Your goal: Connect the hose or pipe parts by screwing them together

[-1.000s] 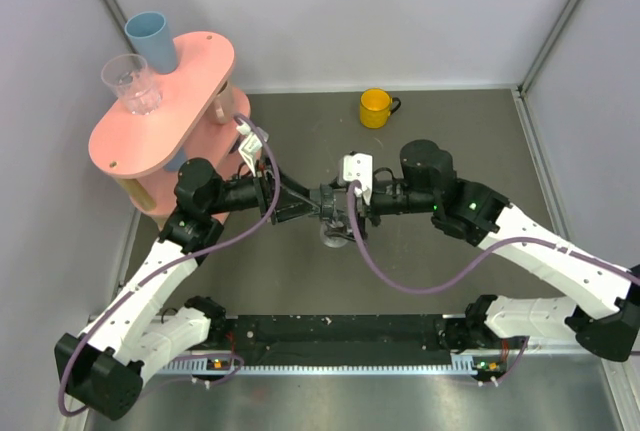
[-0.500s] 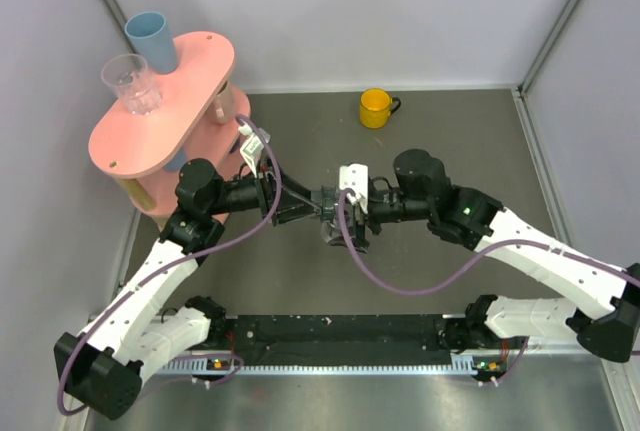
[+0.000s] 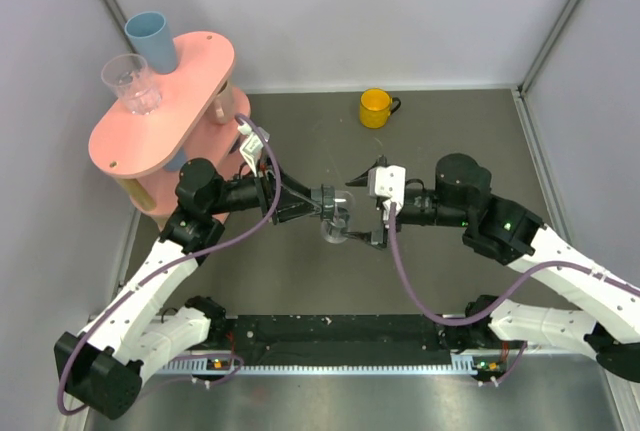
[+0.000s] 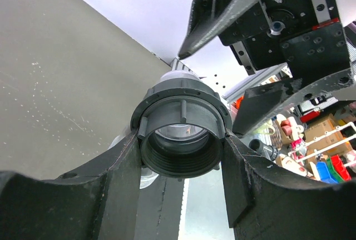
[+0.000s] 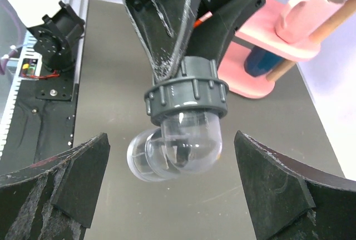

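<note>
- the left gripper [image 3: 330, 206] is clamped on the dark ring nut [image 5: 186, 92], nearer the arm bases than the yellow mug [image 3: 375, 108] and a little to its left, apparently clear of the table.
- the clear domed piece [image 5: 189, 140] sits in the nut's far end, so the parts are at least started together.
- the right gripper [image 3: 372, 203] stands wide and holds nothing, on the mug's side of the fitting and apart from it.
- step, as i judge it: between twists, or just done.
- if more turns are due, the right gripper must close on the dome, square to the nut's axis, and turn it while the left holds firm.
- the thread joint is hidden inside the nut, so tightness can't be told.
- a second clear rounded shape behind the dome is hard to make out.
- from above, fingers cover only part of the fitting.
</note>
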Available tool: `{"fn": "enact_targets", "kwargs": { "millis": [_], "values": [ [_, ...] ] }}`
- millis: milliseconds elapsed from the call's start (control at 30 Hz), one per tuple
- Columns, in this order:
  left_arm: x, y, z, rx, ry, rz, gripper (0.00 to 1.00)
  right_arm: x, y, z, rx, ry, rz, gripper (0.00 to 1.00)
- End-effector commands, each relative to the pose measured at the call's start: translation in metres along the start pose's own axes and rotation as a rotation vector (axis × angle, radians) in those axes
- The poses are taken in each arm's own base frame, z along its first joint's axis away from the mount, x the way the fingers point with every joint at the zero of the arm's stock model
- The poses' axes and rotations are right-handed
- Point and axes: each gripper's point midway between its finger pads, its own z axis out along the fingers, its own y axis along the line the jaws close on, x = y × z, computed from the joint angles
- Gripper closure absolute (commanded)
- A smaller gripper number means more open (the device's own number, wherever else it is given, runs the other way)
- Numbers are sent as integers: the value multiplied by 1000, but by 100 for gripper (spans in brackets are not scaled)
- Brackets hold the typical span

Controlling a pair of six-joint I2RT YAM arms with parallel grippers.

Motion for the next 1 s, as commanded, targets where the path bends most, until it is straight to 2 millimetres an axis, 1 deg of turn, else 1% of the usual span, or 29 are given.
{"fn": "enact_targets", "kwargs": {
  "millis": [0, 133, 267, 333, 467, 500, 667, 967],
  "values": [
    [-15, -11, 1, 33, -40, 65, 100, -51, 7, -2, -63, -174, -67, 7],
    [-15, -12, 1, 38, -36, 63, 100, -59, 11, 3, -109, -196, -66, 8],
    [-16, -14, 1, 42, -40, 65, 100, -55, 17, 11, -152, -189, -48, 8],
    [-17, -15, 1, 47, -40, 66, 100, -48, 21, 17, -182, -174, -26, 8],
    [-18, -18, 1, 59, -41, 69, 100, -27, 26, 30, -213, -122, 15, 8],
    [-18, -18, 1, 62, -40, 70, 100, -19, 28, 33, -219, -103, 28, 8],
    [-20, -26, -1, 80, -45, 98, 100, 9, 35, 43, -242, -40, 70, 8],
    [-21, -22, 1, 74, -48, 109, 100, 54, 58, 55, -319, 68, 203, 9]
  ]
}}
